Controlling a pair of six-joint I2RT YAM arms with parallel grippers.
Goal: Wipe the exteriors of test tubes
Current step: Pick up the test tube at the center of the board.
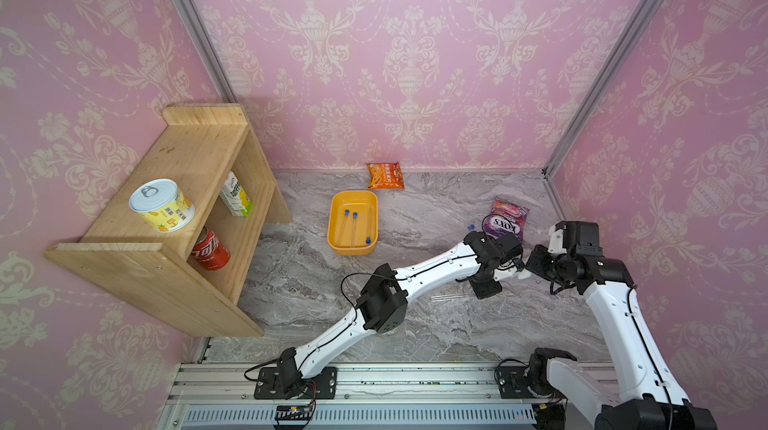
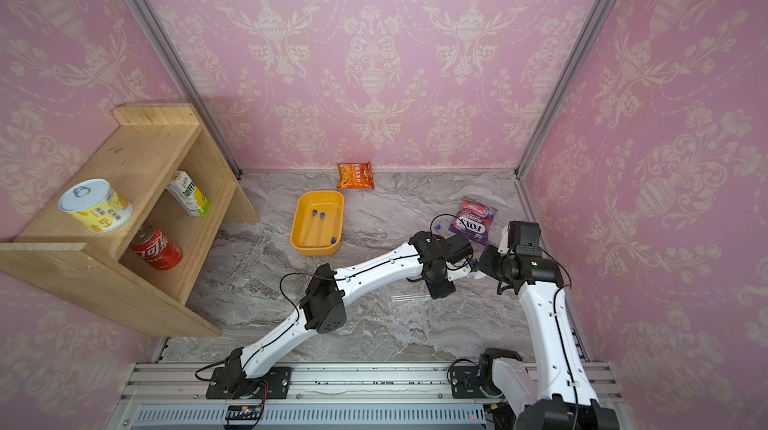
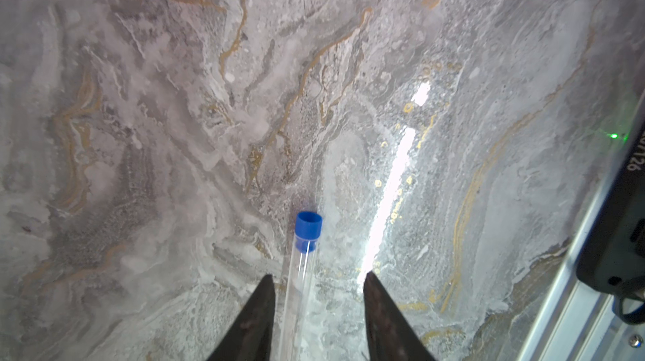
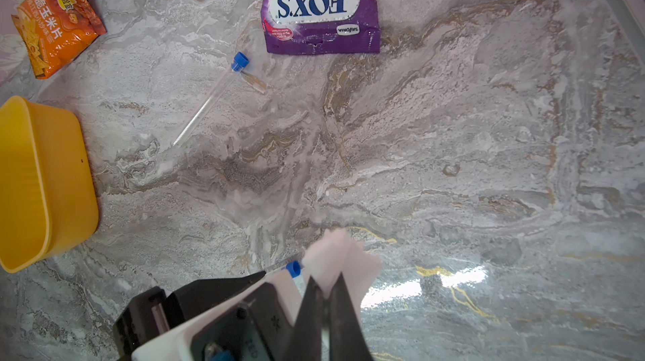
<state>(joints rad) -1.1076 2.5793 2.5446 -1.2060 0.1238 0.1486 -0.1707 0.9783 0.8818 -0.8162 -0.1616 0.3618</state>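
Note:
A clear test tube [image 3: 303, 261] with a blue cap lies on the marble table below the open jaws of my left gripper [image 3: 319, 274]. It touches neither finger, but lies nearer to one. Its tail shows beside the left wrist in both top views [image 1: 451, 296] [image 2: 409, 297]. My right gripper [image 4: 326, 280] is shut on a white wipe [image 4: 343, 254], which hangs well above the table. Another test tube [image 4: 209, 101] lies on the table near the purple bag. Three more [image 1: 353, 228] lie in the yellow tub [image 1: 332, 236].
A purple Fox's candy bag [image 1: 508, 220] lies behind the grippers, and an orange snack bag [image 1: 385, 175] lies at the back wall. A wooden shelf [image 1: 137, 278] at the left holds a tin, a carton and a cola can. An aluminium rail [image 1: 374, 382] runs along the front.

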